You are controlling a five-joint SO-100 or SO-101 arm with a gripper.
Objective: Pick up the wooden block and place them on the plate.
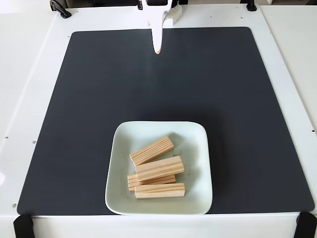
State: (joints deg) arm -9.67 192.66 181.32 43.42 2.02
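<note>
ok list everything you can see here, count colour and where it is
wooden blocks: four, light pine, all lying on the plate, one resting across another
plate: one, pale mint-white, square, near edge of the mat, centre
mat: one, dark grey, covering most of the table
table: one, white, under the mat
black clamps: at the table's corners
hand: one, white, at the far edge of the mat, pointing down, away from the plate, holding nothing

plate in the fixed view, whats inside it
Four wooden blocks lie inside the plate, toward its near side. One rests across another, hiding most of it; whether anything lies beneath them cannot be seen.
</note>
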